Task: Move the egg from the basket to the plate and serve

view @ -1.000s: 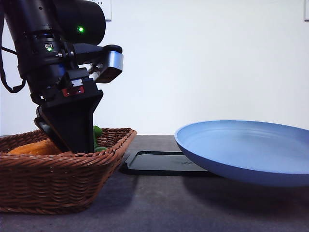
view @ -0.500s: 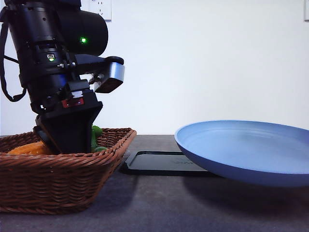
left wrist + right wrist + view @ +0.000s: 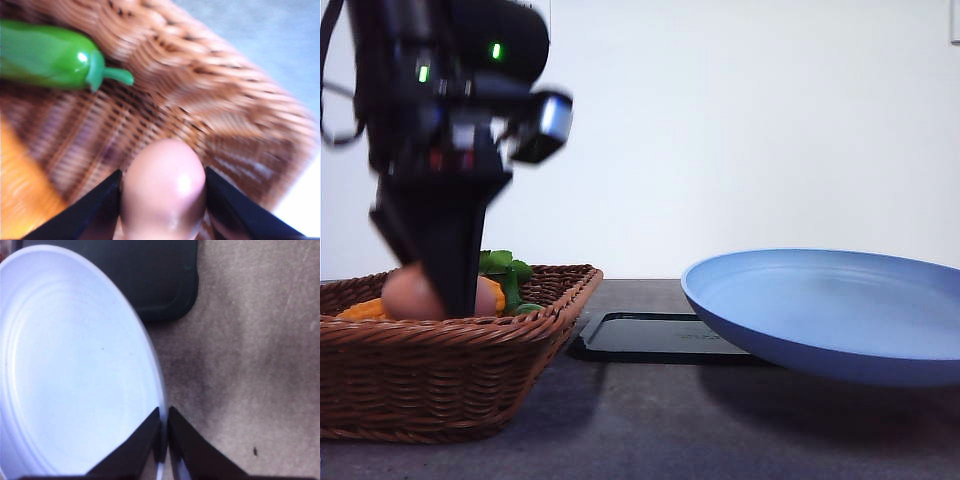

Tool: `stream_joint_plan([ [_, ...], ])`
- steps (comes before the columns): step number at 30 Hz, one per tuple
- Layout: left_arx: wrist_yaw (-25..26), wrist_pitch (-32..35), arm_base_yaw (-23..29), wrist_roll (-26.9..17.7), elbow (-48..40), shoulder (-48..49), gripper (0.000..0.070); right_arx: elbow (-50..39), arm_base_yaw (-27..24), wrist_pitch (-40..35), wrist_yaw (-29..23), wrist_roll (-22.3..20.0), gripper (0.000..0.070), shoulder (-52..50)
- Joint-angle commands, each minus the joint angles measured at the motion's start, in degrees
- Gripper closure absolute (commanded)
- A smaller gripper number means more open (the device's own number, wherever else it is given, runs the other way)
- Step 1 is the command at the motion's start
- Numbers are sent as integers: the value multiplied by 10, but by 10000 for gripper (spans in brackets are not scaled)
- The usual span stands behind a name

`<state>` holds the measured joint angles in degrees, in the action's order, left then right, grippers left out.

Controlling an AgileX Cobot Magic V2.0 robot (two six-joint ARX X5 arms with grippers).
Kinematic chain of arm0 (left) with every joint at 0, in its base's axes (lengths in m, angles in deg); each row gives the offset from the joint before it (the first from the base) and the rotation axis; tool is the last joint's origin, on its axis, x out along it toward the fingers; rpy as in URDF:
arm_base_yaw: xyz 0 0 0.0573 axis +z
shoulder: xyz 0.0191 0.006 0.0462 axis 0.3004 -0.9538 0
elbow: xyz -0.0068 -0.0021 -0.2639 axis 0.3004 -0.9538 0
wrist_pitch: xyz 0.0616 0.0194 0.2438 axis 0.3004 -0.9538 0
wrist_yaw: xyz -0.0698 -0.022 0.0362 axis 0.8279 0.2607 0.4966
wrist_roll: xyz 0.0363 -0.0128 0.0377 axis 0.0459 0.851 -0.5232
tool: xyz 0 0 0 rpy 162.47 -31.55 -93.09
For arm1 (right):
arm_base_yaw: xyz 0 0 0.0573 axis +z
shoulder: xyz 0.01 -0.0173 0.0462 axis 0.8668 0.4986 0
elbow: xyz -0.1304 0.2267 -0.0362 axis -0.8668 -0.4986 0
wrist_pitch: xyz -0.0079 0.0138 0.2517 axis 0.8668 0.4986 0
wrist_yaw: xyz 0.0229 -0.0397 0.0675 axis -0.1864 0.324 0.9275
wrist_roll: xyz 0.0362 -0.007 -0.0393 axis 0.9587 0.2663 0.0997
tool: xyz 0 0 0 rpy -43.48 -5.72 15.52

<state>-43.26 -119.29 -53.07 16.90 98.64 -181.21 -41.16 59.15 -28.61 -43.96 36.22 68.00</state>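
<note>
Risen since before, my left gripper (image 3: pixel 162 200) clamps the egg (image 3: pixel 163 192) over the basket (image 3: pixel 440 375); right gripper (image 3: pixel 164 440) pinches the plate (image 3: pixel 75 370) rim; I'd carry slowly.

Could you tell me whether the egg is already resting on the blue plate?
No, the egg sits clamped between the left gripper's fingers over the basket, and the plate is bare.

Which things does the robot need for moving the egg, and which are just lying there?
Needed: egg, held by the left gripper; basket; plate, pinched at its rim by the right gripper.

Just lying about: green pepper, orange vegetable, black tray.
</note>
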Motion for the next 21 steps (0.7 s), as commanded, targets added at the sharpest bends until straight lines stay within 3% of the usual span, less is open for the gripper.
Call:
stream_joint_plan([
  [1, 16, -16, -8, 17, 46, -10, 513, 3, 5, -4, 5, 10, 700, 5],
  [3, 61, -11, -12, 43, 83, -10, 513, 3, 13, -2, 5, 10, 700, 5],
  [6, 153, 57, -21, 86, 111, -10, 513, 3, 30, 1, 5, 10, 700, 5],
  [8, 170, 112, -35, 109, 113, -10, 513, 3, 43, 3, 5, 10, 700, 5],
  [12, 127, 186, -86, 107, 113, -19, 513, 3, 63, 8, 5, 10, 700, 5],
  [17, 52, 230, -154, 73, 113, -49, 513, 3, 75, 10, 5, 11, 700, 5],
  [21, 22, 257, -194, 69, 113, -89, 513, 3, 76, 14, 5, 10, 700, 5],
])
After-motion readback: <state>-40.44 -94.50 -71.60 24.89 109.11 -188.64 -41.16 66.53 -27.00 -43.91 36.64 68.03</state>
